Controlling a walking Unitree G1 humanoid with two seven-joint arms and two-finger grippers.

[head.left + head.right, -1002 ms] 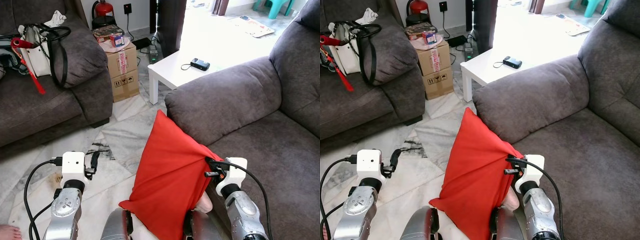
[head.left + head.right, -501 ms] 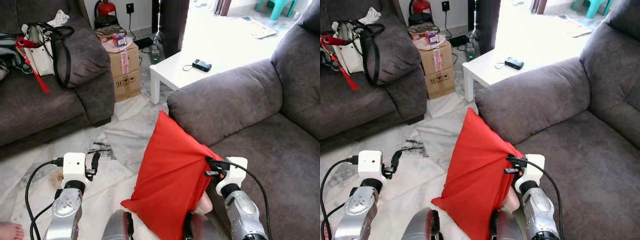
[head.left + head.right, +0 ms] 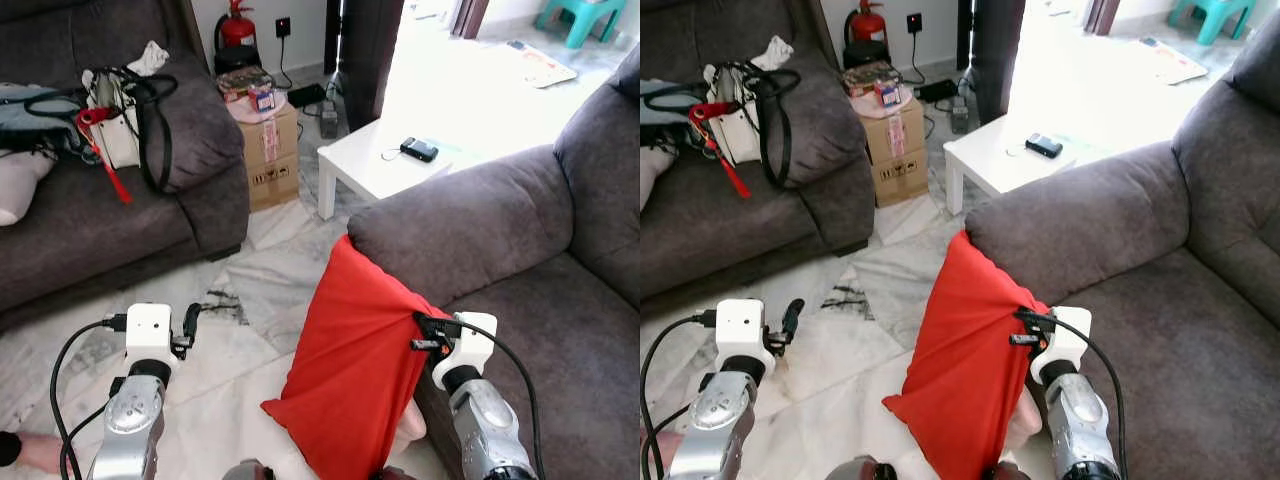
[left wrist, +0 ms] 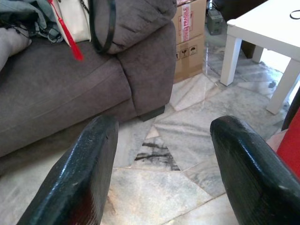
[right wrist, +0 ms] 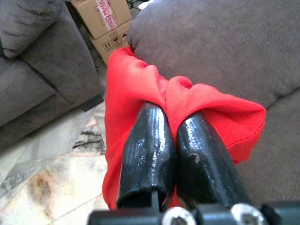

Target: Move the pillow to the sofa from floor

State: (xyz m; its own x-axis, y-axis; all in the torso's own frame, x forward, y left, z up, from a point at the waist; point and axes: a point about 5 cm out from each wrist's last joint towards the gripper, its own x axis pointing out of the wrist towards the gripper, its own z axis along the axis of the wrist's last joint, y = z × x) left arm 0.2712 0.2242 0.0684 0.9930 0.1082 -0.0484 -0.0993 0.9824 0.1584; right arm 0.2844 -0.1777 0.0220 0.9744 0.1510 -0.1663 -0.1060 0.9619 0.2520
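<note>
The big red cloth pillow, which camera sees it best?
The left eye view: the big red cloth pillow hangs nearly whole against the grey sofa. The right wrist view sees the bunched edge in the right pincer. The left wrist view catches a red sliver.

Matt red cloth pillow [image 3: 350, 380], soft grey napped fabric sofa [image 3: 500, 225], glossy veined marble floor [image 3: 250, 300], smooth white tabletop [image 3: 385, 165], brown cardboard box [image 3: 268, 150], glossy black fingers [image 5: 145, 150]

The red pillow [image 3: 355, 370] is hanging upright and bunched, leaning against the grey sofa's [image 3: 530, 300] front edge.
</note>
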